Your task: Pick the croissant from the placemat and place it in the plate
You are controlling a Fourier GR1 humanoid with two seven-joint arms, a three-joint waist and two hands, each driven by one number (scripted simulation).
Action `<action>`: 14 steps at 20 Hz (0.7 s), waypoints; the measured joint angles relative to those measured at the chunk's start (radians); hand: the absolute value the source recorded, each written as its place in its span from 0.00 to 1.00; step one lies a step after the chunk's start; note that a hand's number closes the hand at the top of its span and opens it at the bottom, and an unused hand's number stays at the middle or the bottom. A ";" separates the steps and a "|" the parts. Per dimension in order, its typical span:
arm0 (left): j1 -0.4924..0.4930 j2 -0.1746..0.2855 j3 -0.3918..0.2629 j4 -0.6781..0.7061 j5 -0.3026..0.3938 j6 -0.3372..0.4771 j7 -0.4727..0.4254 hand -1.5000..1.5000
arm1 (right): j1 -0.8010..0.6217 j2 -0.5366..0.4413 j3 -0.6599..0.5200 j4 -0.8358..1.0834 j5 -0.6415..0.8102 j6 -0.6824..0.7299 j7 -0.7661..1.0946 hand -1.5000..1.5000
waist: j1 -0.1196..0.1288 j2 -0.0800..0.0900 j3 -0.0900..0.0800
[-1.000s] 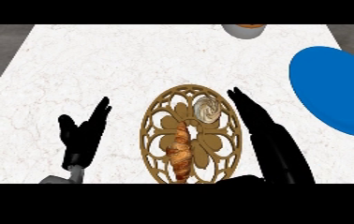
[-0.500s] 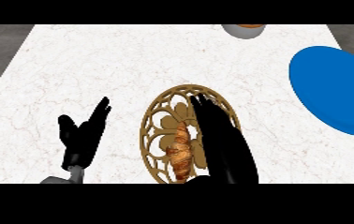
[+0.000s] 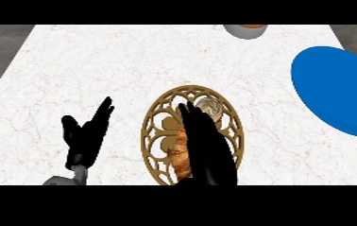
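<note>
A golden-brown croissant [image 3: 180,150] lies lengthwise on the round tan openwork placemat [image 3: 155,128] near the counter's front edge. My right hand [image 3: 204,144] reaches over the placemat with straight fingers, lying along the croissant's right side and covering part of it. A pale swirled object [image 3: 210,106] sits on the placemat just right of the fingertips. The blue plate [image 3: 327,89] lies at the right edge, partly cut off. My left hand [image 3: 87,135] rests open to the left of the placemat, fingers up.
A grey bowl [image 3: 245,30] with something orange in it stands at the far edge of the white marble counter [image 3: 105,64]. The counter's left edge runs slantwise at the upper left.
My right hand has swung left from the placemat's right side onto the placemat, now lying over the croissant's right half. The left hand has not moved.
</note>
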 measured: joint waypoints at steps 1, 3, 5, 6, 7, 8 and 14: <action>0.004 0.000 0.000 -0.005 -0.009 0.001 0.001 0.50 | -0.013 0.004 0.013 0.021 0.005 -0.009 0.009 0.00 | 0.001 0.000 0.000; 0.012 0.004 0.007 -0.015 -0.009 -0.009 0.005 0.50 | -0.006 0.009 0.026 0.040 0.032 -0.008 0.014 0.00 | 0.001 -0.001 0.000; 0.026 0.005 0.012 -0.034 -0.015 -0.006 0.012 0.50 | 0.002 0.010 0.030 0.053 0.054 -0.006 0.017 0.00 | 0.001 0.000 -0.001; 0.019 0.001 0.012 -0.029 -0.017 -0.007 0.020 0.50 | 0.004 0.012 0.028 0.070 0.066 -0.006 0.014 0.00 | 0.000 0.000 -0.001; 0.020 0.002 0.021 -0.024 -0.013 -0.018 0.015 0.50 | -0.002 0.013 0.015 0.081 0.066 -0.002 0.013 0.00 | 0.000 0.001 -0.001; 0.016 -0.002 0.023 -0.019 -0.015 -0.021 0.014 0.50 | -0.016 0.015 0.012 0.112 0.066 -0.008 0.011 0.00 | 0.001 0.001 -0.001; 0.015 -0.019 0.040 -0.020 -0.036 -0.033 0.022 0.50 | -0.011 0.019 -0.013 0.168 0.066 -0.006 -0.007 0.00 | 0.001 0.000 0.000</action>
